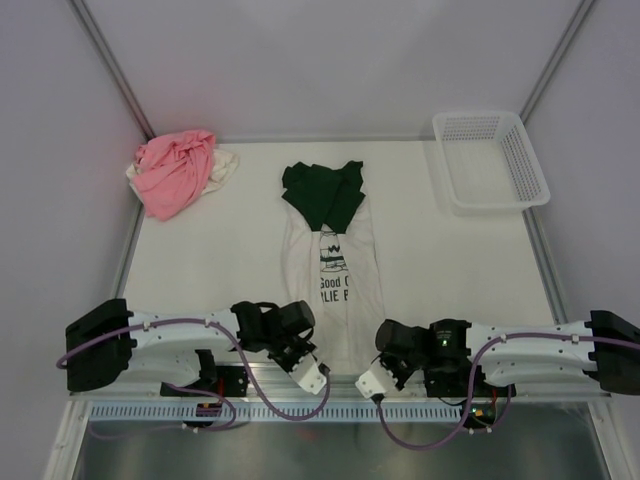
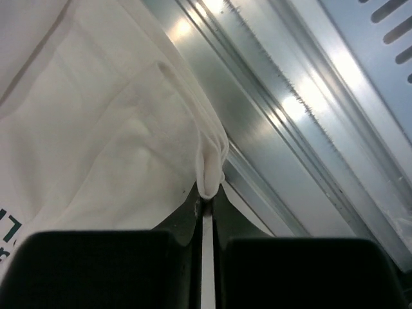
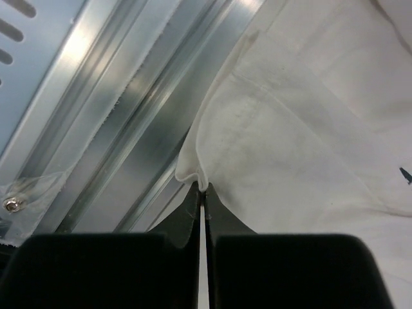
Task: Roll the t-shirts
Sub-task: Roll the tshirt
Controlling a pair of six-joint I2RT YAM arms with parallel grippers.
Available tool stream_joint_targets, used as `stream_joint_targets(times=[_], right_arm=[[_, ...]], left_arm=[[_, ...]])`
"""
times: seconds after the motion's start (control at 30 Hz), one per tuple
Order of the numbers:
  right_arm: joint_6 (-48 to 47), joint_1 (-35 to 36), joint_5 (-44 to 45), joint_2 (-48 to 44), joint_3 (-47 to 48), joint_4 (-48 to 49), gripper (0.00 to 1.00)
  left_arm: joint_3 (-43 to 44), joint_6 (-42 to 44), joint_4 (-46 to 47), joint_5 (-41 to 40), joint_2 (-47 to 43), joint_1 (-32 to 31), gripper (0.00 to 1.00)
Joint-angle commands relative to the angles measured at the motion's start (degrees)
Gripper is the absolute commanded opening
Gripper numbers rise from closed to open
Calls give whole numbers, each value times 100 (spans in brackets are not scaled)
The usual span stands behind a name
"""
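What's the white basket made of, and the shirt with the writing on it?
The basket looks like hard white plastic: a grid of little holes and a smooth rim. The shirt looks like soft matte cloth, perhaps cotton knit, because it wrinkles and folds limply.

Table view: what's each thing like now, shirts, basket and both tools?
printed shirt: flat, folded narrow, near edge pinched.
its green sleeves: folded in at its far end.
pink shirt: crumpled heap.
cream shirt: crumpled, partly under pink.
basket: upright, empty.
left tool: shut on printed shirt.
right tool: shut on printed shirt.
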Motion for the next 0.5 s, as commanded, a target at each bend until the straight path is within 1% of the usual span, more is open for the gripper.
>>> stream_joint_targets(times=[0.0, 0.07, 0.1, 0.2, 0.37, 0.47], right_arm=[[460, -14, 259, -362, 240, 323, 0], [618, -137, 128, -556, 275, 455, 0], [732, -312, -56, -582, 284, 577, 0], [839, -567, -189, -574, 407, 596, 0], [918, -884, -295, -425, 495, 666, 0], [1163, -1068, -330, -328, 530, 807, 0]], left_arm=[[376, -217, -281, -395, 127, 137, 2], [737, -454, -606, -246, 171, 365, 2], [868, -525, -912, -63, 232, 453, 2], [1369, -815, -1378, 210, 382, 717, 2], [1704, -1175, -1837, 597, 540, 1086, 2], [1933, -1360, -2109, 904, 690, 1437, 2]])
